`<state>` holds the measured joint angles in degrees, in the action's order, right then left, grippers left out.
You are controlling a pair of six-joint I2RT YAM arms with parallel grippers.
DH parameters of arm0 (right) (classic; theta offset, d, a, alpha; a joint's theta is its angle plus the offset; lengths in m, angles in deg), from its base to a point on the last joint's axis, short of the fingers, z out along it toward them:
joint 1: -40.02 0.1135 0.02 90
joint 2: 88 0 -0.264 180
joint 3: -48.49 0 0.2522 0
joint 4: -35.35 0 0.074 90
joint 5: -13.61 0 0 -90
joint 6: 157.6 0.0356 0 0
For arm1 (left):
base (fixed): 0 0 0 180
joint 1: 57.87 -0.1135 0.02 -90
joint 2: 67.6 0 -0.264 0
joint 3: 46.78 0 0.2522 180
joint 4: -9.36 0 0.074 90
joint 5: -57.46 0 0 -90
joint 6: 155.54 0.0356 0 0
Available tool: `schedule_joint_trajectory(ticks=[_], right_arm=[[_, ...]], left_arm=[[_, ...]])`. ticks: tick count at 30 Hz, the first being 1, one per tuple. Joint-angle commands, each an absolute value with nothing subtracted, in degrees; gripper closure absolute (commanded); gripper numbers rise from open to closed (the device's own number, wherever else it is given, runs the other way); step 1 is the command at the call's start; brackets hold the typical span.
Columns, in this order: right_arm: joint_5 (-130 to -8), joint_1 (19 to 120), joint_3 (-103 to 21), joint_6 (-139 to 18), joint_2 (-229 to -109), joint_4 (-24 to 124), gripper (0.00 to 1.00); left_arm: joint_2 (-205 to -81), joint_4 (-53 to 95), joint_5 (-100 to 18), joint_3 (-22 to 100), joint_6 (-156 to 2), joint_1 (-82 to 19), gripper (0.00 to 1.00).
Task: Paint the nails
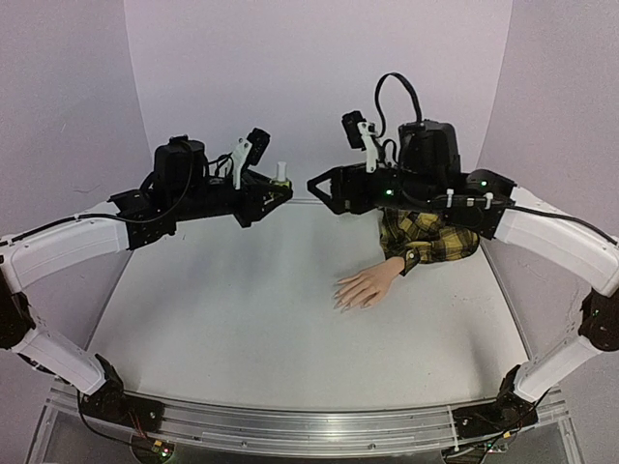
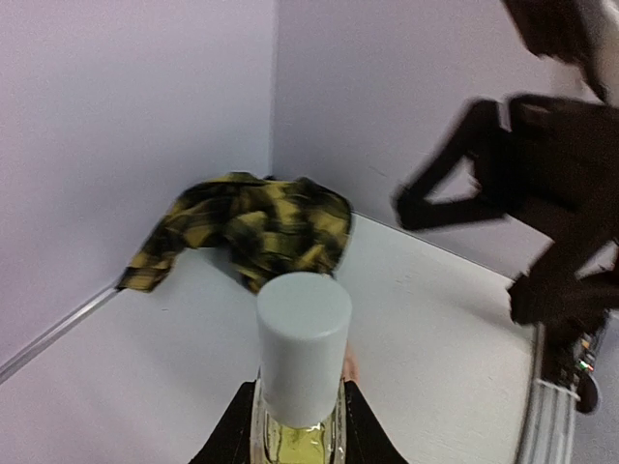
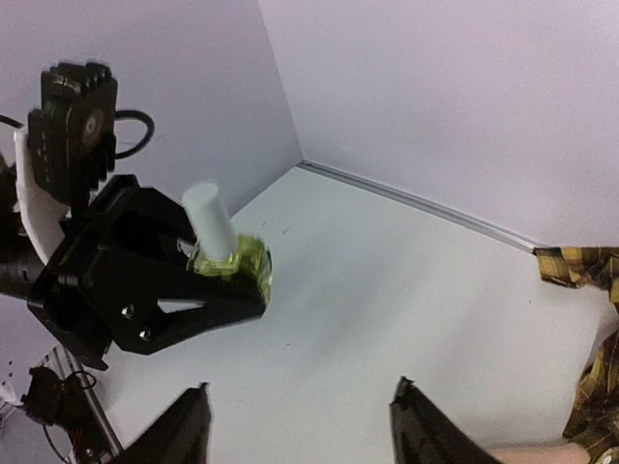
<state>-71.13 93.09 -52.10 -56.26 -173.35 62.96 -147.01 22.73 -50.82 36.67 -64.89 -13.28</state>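
Holding the small bottle (image 2: 303,358) by its yellowish glass body, my left gripper (image 2: 300,435) was clamped narrow on it, the white cap standing upright above my fingers. My right gripper (image 3: 300,411) faced it from just beside, fingers spread wide with nothing between them. A short gap of air lay between their tips and the bottle.

Both grippers hung well above the table (image 1: 222,319). Its bare white surface spread beneath them and back towards my bases, ending at the metal rail (image 1: 309,430) along the near edge.

Below my right gripper and back under that arm's wrist, the mannequin hand (image 1: 372,283) lay flat on the table. Its long axis ran slantwise. The wrist lay away from my left gripper, and the fingers aimed back towards the left arm's side and a little towards the bases. The nails (image 1: 341,300) sat at those fingertips, on the end nearest the open middle of the table; they were too small for me to tell their colour.

Beyond the wrist, the plaid sleeve (image 2: 256,227) lay crumpled against the corner of the pale walls (image 1: 309,77), which closed the table on the left, far and right sides.
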Motion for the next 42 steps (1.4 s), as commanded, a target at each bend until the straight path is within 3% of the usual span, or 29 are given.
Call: schedule_joint_trajectory(ticks=[1, 8, 10, 14, 29, 35, 42], right_arm=[[-44.8, 91.7, -50.2, -61.3, -168.9, 63.4, 0.17], [-27.3, 89.6, -52.5, -62.1, -170.9, 64.1, 0.23], [-26.7, 89.6, -53.6, -61.9, -172.0, 64.1, 0.25], [-25.2, 89.5, -57.2, -60.1, -175.0, 64.1, 0.41], [-28.9, 89.7, -67.4, -61.8, -181.4, 76.6, 0.65], [-28.6, 90.6, -69.8, -63.2, -183.6, 79.4, 0.67], [-28.9, 91.1, -70.5, -64.3, -184.1, 80.5, 0.82]], left_arm=[[-144.0, 23.8, -79.0, 37.2, -62.6, -13.1, 1.00], [-146.3, 27.6, -94.0, 40.0, -64.4, -13.1, 1.00], [-146.2, 27.5, -94.6, 40.0, -64.4, -13.1, 1.00], [-145.9, 28.1, -94.9, 40.3, -64.2, -13.1, 1.00], [-148.3, 39.8, -87.6, 44.4, -56.7, -12.9, 1.00], [-148.5, 40.1, -87.0, 44.7, -56.5, -12.9, 1.00], [-148.2, 40.9, -86.8, 44.8, -56.2, -12.9, 1.00]])
